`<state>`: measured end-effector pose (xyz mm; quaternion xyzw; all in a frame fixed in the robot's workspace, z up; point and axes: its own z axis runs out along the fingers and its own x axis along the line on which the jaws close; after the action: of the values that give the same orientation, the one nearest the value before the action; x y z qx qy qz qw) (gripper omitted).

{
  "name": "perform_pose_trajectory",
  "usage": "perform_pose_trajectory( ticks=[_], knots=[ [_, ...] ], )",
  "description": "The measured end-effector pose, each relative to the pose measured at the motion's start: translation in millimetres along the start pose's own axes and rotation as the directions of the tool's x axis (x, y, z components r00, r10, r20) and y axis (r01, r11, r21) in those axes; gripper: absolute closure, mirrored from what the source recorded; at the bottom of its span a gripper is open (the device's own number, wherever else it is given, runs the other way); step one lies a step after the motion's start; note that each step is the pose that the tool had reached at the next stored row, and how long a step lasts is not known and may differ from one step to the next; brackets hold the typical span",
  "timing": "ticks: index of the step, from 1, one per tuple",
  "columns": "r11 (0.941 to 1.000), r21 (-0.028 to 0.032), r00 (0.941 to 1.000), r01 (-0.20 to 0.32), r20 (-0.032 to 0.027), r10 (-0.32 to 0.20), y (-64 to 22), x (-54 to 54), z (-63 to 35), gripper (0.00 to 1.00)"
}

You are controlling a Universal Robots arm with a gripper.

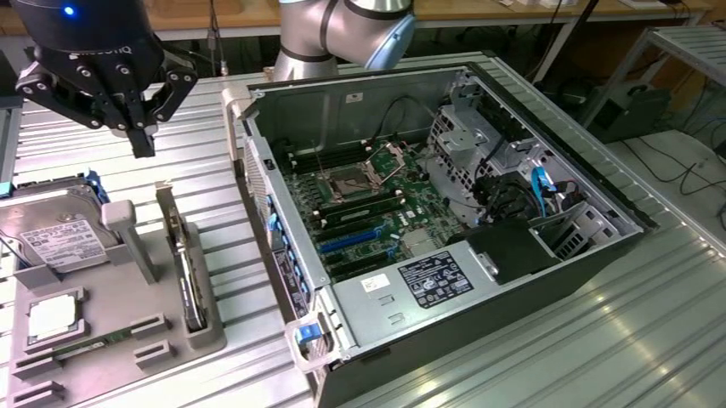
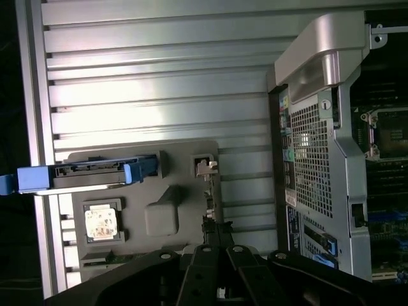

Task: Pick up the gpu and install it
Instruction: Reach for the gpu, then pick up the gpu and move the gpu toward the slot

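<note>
- The gripper (image 1: 141,150) hangs over the bench (image 1: 216,127) with its fingers (image 1: 139,136) closed on nothing, near the bracket end of the gpu (image 1: 189,272).
- The gpu stands on edge in a slot of the grey holder (image 1: 210,340), near the hard drive (image 1: 51,234) and outside the open computer case (image 1: 375,357).
- The step in hand looks like the reach. A good grasp needs the fingers parted, set across the thin top edge and centred along the card.
- "ROBOTIQ" is written on the gripper body. The white labels on the hard drive and the power supply (image 1: 429,279) are too small to read.

gpu (image 1: 189,276) in jig (image 1: 216,337), beside PC (image 1: 454,365).
</note>
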<state>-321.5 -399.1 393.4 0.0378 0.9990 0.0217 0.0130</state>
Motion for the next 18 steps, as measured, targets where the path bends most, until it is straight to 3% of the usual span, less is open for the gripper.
perform_pose_trajectory(
  ticks=[16, 18],
  knots=[
    [1.0, 0.0, 1.0, 0.0, 0.0001, 0.0, -0.1, 1.6, 0.0, 0.89],
    [1.0, -0.0001, 1.0, 0.0, 0.0001, 0.0, -0.1, 1.6, 0.0, 0.83]
  ],
)
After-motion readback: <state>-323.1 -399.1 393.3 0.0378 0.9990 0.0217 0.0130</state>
